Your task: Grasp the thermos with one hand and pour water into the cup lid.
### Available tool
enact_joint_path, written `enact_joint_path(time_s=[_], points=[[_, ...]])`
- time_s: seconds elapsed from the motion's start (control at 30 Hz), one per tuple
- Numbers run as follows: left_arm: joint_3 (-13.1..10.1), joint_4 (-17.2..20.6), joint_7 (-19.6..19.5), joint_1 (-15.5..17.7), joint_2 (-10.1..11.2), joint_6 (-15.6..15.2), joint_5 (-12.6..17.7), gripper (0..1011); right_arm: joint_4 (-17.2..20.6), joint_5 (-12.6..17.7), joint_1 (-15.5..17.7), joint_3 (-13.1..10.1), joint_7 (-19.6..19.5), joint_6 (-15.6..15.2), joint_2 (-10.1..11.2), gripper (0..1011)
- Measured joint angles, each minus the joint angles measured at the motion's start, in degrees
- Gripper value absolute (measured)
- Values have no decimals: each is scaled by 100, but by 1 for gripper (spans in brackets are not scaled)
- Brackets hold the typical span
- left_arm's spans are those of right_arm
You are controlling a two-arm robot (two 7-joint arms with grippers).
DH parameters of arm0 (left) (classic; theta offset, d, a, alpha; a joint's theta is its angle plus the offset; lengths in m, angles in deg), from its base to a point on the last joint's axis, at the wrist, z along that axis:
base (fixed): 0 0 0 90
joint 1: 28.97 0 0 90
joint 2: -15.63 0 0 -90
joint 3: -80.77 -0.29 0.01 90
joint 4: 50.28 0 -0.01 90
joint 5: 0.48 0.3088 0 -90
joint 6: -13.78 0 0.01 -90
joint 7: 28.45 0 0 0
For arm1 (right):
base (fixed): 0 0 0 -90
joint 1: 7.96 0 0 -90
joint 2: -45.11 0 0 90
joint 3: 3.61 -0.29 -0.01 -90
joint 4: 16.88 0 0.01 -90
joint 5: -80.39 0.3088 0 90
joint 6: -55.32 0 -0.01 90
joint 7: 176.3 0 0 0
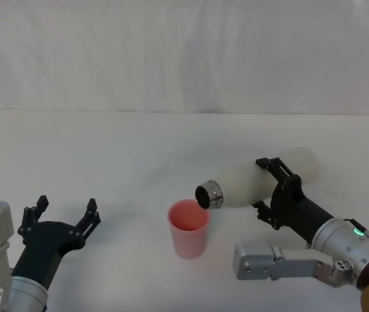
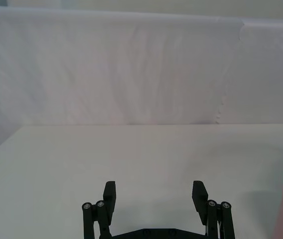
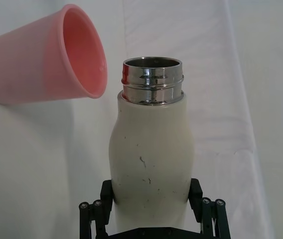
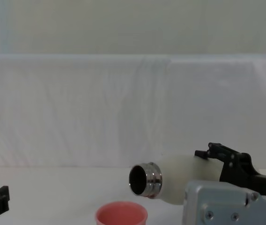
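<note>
My right gripper [image 1: 269,188] is shut on the cream-white thermos [image 1: 262,177], which it holds tipped nearly on its side above the table. The steel neck [image 1: 209,194] points toward the left, its open mouth just over the right rim of the pink cup lid [image 1: 188,228]. The cup lid stands upright on the white table. In the right wrist view the thermos [image 3: 150,159] sits between the fingers [image 3: 107,193] with the cup lid [image 3: 47,62] to the left of its mouth. From the chest view the thermos mouth [image 4: 144,180] hangs just above the cup lid [image 4: 121,215]. My left gripper [image 1: 64,211] is open at the lower left, holding nothing.
The white table [image 1: 139,149] is bare around the cup, and a white cloth backdrop [image 1: 184,52] rises behind it. My right arm's grey link [image 1: 272,261] lies low near the front edge, right of the cup.
</note>
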Motion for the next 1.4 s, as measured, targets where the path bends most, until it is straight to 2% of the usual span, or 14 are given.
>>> enact_joint_path(time_s=[0.77, 1.4], points=[[0, 0, 0, 0, 0, 0, 0, 1001, 7, -392, -128, 176, 15, -223, 33, 946], [0, 0, 0, 0, 0, 0, 0, 1001, -88, -504, -263, 254, 91, -309, -41, 946]])
